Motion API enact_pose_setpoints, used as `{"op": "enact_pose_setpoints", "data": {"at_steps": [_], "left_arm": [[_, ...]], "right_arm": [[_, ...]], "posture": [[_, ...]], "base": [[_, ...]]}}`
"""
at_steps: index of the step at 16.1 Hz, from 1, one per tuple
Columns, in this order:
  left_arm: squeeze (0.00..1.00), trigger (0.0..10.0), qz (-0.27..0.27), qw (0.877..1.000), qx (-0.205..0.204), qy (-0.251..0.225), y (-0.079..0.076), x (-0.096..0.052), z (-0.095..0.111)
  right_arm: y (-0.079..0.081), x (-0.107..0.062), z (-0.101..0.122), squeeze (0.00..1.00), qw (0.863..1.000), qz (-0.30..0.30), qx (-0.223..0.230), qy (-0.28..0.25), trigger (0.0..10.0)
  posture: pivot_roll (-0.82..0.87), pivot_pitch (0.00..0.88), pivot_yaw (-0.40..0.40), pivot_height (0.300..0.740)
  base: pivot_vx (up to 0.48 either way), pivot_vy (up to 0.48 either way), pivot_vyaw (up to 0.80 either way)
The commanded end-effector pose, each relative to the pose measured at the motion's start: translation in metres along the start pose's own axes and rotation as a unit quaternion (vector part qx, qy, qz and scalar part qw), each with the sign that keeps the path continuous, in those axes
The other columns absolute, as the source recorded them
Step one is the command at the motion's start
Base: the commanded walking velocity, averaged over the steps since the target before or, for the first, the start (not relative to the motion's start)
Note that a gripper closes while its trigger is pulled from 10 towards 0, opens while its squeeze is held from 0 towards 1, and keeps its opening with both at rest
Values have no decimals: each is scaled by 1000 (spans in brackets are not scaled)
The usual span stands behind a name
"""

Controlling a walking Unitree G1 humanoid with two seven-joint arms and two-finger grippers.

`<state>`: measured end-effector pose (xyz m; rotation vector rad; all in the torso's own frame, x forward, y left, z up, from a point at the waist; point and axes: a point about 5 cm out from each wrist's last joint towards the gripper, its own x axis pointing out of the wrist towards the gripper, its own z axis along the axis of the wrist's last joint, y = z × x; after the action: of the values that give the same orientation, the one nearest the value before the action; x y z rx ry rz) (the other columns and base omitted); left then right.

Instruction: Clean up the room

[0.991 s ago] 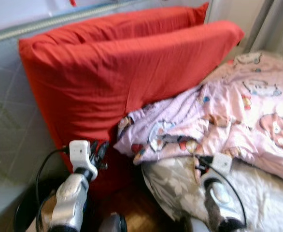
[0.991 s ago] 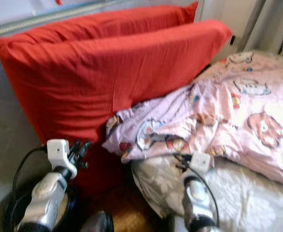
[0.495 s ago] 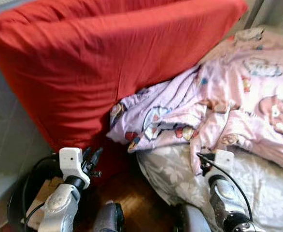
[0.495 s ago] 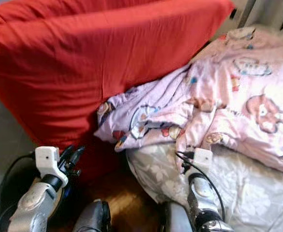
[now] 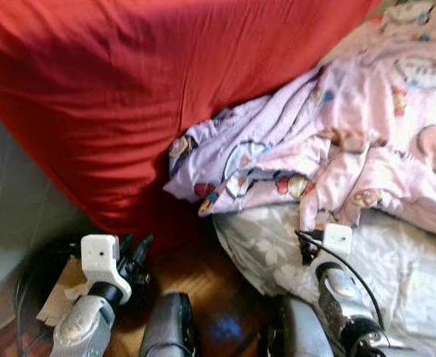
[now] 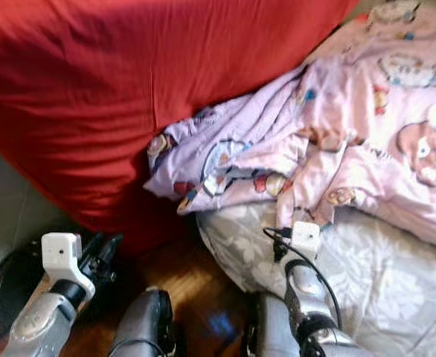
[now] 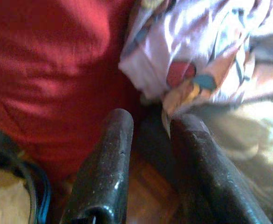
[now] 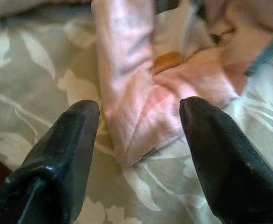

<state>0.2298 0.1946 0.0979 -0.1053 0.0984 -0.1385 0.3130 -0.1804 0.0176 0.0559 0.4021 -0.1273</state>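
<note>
— Where the pink blanket [image 5: 367, 141] spills off the grey flowered sheet [image 5: 419, 282], what is the right gripper [image 8: 139, 135] doing?
— Its fingers are spread, one on each side of a hanging blanket corner, just above the sheet.
— And the left gripper [image 7: 150, 140]?
— Slightly parted, empty, beside the blanket's edge, just before the big red pillow [image 5: 151, 97], over the wooden floor [image 5: 203, 279].

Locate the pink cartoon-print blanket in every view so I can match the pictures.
Left eye view: the pink blanket covers the upper right, over the grey floral sheet.
Right eye view: same place, upper right.
Left wrist view: its crumpled corner lies beyond the left gripper.
Right wrist view: its hanging corner sits between the right gripper's open fingers.
Shared landmark: the red cushion.
</note>
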Motion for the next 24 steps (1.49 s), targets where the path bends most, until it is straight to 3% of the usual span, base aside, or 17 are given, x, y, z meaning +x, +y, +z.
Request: {"op": "enact_pose_setpoints", "data": {"at_steps": [1,7,9,12,15,18,24], "left_arm": [[0,10000,-2,1000,-11,13,-5,-10,-1],[0,10000,-2,1000,-10,24,-11,-21,5],[0,10000,1,1000,-8,25,-8,-21,7],[0,10000,5,1000,-5,25,-5,-19,10],[0,10000,5,1000,-4,26,-5,-16,10],[0,10000,5,1000,-3,25,-7,-15,10],[0,10000,4,1000,-3,25,-6,-14,10]], "right_arm": [[3,-2,-9,0,999,6,-26,23,10000],[16,5,8,0,996,13,-82,15,10000],[12,7,13,0,995,-13,-95,13,10000],[-2,8,22,0,995,-65,-77,-11,10000],[-12,6,15,0,994,-97,-58,3,10000],[-13,3,2,0,994,-100,-18,34,10000],[-10,3,-1,0,994,-98,21,48,10000]], "posture": [[158,377,28,632],[202,394,31,632],[206,394,31,632],[209,387,31,632],[199,382,32,632],[200,386,35,632],[207,385,38,632]], "base": [[0,0,0],[0,0,0],[0,0,0],[0,0,0],[0,0,0],[0,0,0],[0,0,0]]}}
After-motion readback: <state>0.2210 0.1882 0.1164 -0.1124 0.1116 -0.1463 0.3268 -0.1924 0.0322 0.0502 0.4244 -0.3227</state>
